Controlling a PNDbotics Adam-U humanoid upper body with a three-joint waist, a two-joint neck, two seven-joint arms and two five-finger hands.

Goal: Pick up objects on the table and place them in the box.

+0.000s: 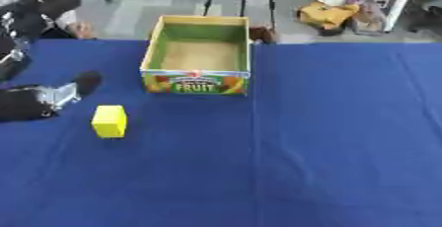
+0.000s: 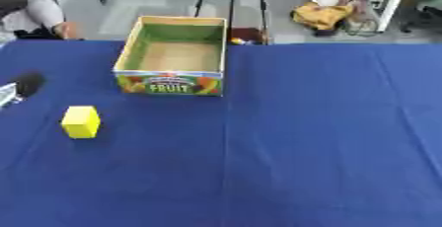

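A yellow block (image 1: pixel 110 121) lies on the blue table (image 1: pixel 328 137), in front of and to the left of the box. The cardboard box (image 1: pixel 198 56), printed with "FRUIT" on its front wall, stands open-topped at the table's far middle, and nothing shows inside it. My left hand (image 1: pixel 52 97), black with a silver part, comes in from the left edge just left of the block and a little above it. It does not touch the block; one finger (image 1: pixel 86 80) points out straight and it holds nothing. My right hand shows in neither view.
Dark fingers of my left hand show at the upper left. Beyond the table's far edge are stand legs, a yellow bundle (image 1: pixel 326 15) and a person's sleeve (image 2: pixel 39 9).
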